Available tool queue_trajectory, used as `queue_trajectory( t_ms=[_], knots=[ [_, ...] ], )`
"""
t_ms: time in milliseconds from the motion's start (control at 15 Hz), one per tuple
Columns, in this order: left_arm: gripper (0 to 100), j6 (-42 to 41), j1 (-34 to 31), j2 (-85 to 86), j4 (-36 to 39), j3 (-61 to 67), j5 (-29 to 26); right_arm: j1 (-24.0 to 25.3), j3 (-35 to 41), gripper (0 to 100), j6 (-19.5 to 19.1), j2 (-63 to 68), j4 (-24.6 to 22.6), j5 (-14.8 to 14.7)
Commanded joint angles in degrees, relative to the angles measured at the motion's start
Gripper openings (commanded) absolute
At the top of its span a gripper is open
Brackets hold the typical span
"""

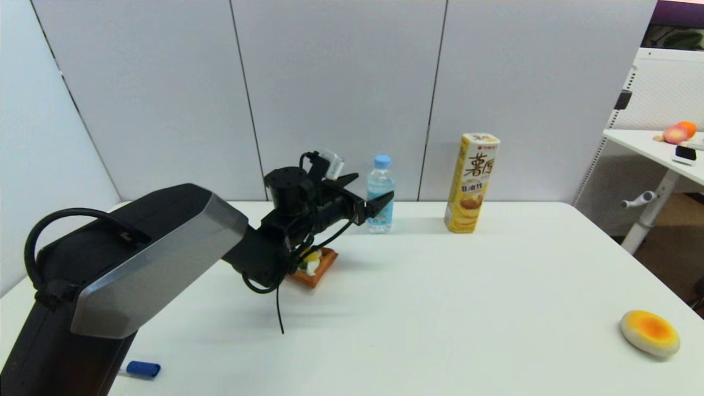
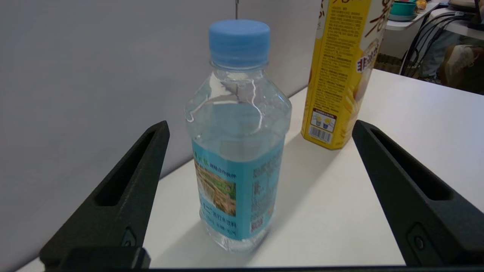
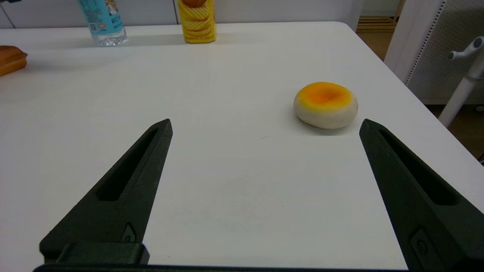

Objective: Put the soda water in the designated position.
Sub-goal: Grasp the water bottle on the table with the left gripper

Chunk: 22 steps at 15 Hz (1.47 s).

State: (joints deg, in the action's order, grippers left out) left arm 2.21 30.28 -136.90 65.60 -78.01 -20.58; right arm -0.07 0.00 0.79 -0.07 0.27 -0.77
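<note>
The soda water (image 1: 380, 192) is a small clear bottle with a light blue cap and label, standing upright near the table's back edge. My left gripper (image 1: 367, 190) reaches it from the left at mid height. It is open, with one finger on each side of the bottle and a gap on both sides in the left wrist view, where the soda water (image 2: 238, 151) takes up only part of the space between the fingers of the left gripper (image 2: 261, 124). My right gripper (image 3: 265, 122) hangs open and empty over the near right tabletop. No mark shows the designated position.
A tall yellow crisps canister (image 1: 473, 184) stands right of the bottle. An orange tray of food (image 1: 318, 265) lies under my left arm. A round orange-topped bun (image 1: 650, 331) sits near the right front edge, a blue cap (image 1: 143, 368) at front left.
</note>
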Motion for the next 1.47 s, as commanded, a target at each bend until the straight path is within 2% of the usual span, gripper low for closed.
queue_trajectory(
  t_ms=[67, 467, 1467],
  knots=[
    [100, 0.08, 0.04, -3.81, -1.70, -6.28, 0.01, -0.01, 0.00, 100, 0.00, -0.01, 0.00, -0.02],
    [100, -0.10, 0.13, -8.82, -8.82, -19.11, 0.01, -0.01, 0.00, 100, 0.00, -0.01, 0.00, -0.02],
    [100, 0.17, 1.10, -14.10, -10.23, -26.58, 0.01, -0.01, 0.00, 100, 0.00, -0.01, 0.00, -0.02]
  ],
)
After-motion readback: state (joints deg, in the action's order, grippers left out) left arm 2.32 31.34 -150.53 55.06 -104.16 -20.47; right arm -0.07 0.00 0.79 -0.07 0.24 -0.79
